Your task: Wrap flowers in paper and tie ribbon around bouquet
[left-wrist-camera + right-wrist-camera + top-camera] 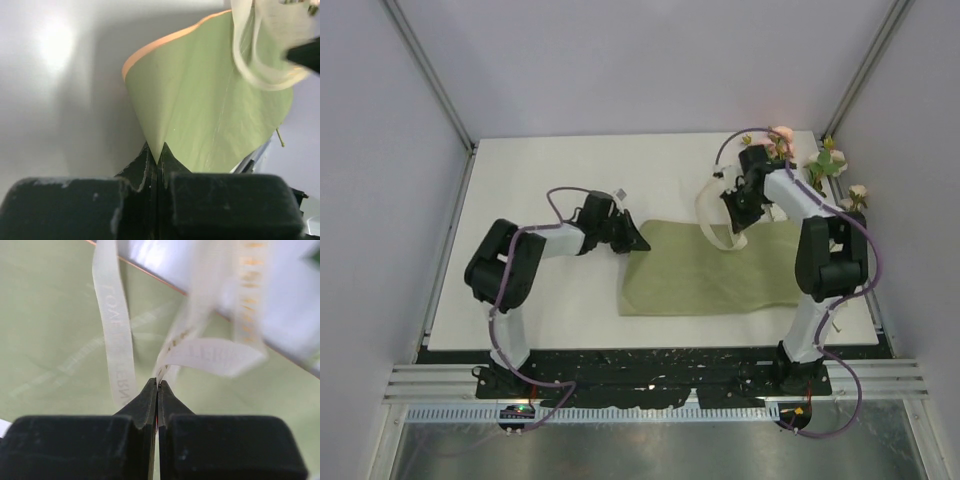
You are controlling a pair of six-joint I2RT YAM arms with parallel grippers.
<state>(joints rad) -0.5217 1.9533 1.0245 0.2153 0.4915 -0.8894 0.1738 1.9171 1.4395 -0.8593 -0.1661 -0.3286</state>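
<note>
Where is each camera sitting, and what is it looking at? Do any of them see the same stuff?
Top external: above and behind the arms, looking down at the white table; both arms show whole, bases nearest.
Left wrist: on the left arm, looking along the left gripper, shut on a corner of the paper.
Right wrist: on the right arm, looking past the right gripper, shut on the ribbon, down at the paper.
Shared: all three show the paper and the ribbon.
</note>
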